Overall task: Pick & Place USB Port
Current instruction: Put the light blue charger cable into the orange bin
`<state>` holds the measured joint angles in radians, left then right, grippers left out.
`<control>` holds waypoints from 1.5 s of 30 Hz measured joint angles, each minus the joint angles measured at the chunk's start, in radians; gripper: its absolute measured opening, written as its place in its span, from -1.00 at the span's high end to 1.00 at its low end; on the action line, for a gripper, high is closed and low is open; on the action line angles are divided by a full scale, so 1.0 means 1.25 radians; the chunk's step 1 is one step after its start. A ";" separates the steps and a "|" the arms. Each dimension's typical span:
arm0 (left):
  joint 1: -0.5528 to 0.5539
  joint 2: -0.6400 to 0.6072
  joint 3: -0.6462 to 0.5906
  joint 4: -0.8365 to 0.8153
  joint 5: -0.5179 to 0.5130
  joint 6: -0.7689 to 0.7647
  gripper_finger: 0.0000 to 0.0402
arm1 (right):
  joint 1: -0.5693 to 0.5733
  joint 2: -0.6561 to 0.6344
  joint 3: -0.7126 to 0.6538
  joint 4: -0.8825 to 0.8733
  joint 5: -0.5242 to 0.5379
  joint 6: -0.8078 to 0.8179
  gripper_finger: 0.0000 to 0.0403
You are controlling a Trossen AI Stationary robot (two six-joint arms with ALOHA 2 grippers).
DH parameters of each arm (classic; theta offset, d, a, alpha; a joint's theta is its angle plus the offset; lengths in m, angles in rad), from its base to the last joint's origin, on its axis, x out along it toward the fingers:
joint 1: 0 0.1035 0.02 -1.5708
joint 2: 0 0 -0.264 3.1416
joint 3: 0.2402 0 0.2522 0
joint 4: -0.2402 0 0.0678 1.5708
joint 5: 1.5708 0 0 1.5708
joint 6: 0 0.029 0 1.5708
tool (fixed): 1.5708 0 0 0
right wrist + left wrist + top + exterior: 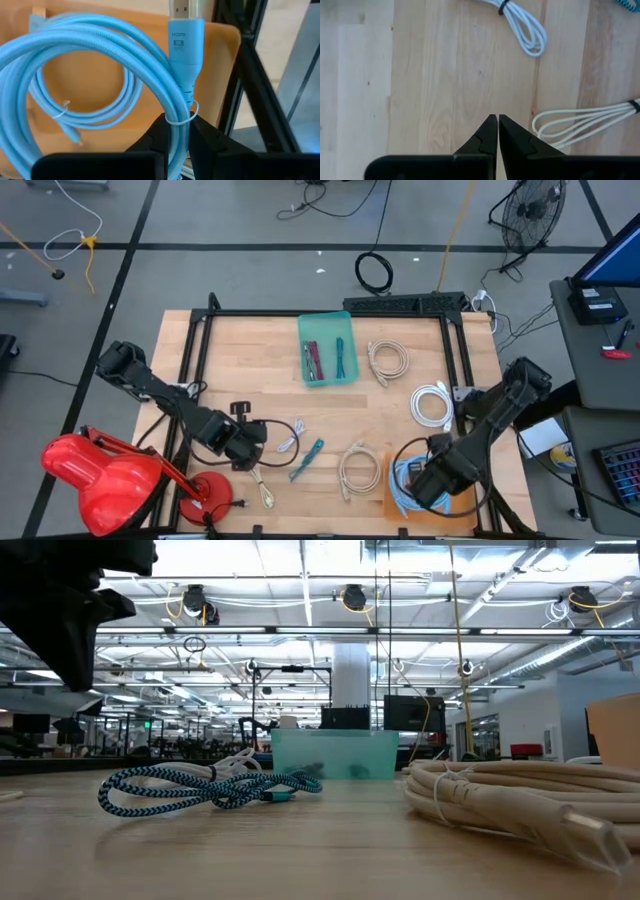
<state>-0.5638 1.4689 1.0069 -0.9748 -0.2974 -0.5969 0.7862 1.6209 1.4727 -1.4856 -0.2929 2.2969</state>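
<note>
1. Your right gripper (176,131) is pinching the light blue HDMI cable (95,60) just below its plug, the fingers (155,135) clamped on the braided cord on either side where a thin tie binds the loops.
2. The plug is standing up past the fingertips, its metal end pointing away from the wrist, with the rest of the coil lying beside the fingers.
3. That coil is sitting over the orange tray (392,502) at the desk's near right corner, and the right gripper (428,480) is reaching down into it; the right arm is stretching in from the right edge, elbow out near the frame post.
4. Your left gripper (497,131) is hanging over bare wood with its fingers pressed together, grasping nothing.
5. In the overhead view the left gripper (243,445) is sitting near the near edge, left of centre, its arm slanting in from the left edge.
6. A white cable (525,27) and a cream cable (590,122) are lying near those closed fingers, neither touching them.
7. The teal bin (328,348) is resting toward the far edge, holding a red and a teal cable.
8. A teal braided cable (200,788) is lying mid-desk.
</note>
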 joint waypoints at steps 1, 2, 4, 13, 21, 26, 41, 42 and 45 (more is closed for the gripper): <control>-0.001 0.000 0.000 -0.006 0.000 -0.005 0.89 | 0.005 0.001 0.000 0.009 0.000 0.001 0.84; -0.002 0.000 0.000 -0.012 0.001 -0.009 0.89 | 0.011 0.001 0.000 0.019 0.001 0.003 0.84; -0.003 0.000 0.000 -0.016 0.006 -0.014 0.89 | 0.024 0.001 0.000 0.032 0.001 0.005 0.84; 0.001 0.000 0.000 0.001 0.008 -0.028 0.89 | 0.072 0.001 0.000 0.000 -0.037 0.018 0.84; 0.035 0.000 0.000 0.085 0.035 -0.034 0.89 | 0.058 0.000 -0.002 -0.046 0.035 -0.010 0.84; 0.065 0.000 0.000 0.130 0.050 -0.027 0.89 | 0.023 0.001 -0.002 -0.024 0.136 -0.063 0.81; 0.104 0.000 0.000 0.131 0.078 -0.155 0.90 | 0.102 -0.061 -0.112 0.087 0.108 -0.028 0.84; 0.104 0.000 0.000 0.131 0.078 -0.166 0.90 | 0.111 -0.068 -0.138 0.117 0.101 -0.021 0.84; 0.104 0.000 0.000 0.131 0.077 -0.188 0.90 | 0.128 -0.074 -0.210 0.214 0.073 -0.012 0.84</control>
<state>-0.4335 1.4693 1.0069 -0.8112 -0.2012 -0.8313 0.9460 1.5289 1.2108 -1.2178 -0.2013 2.2822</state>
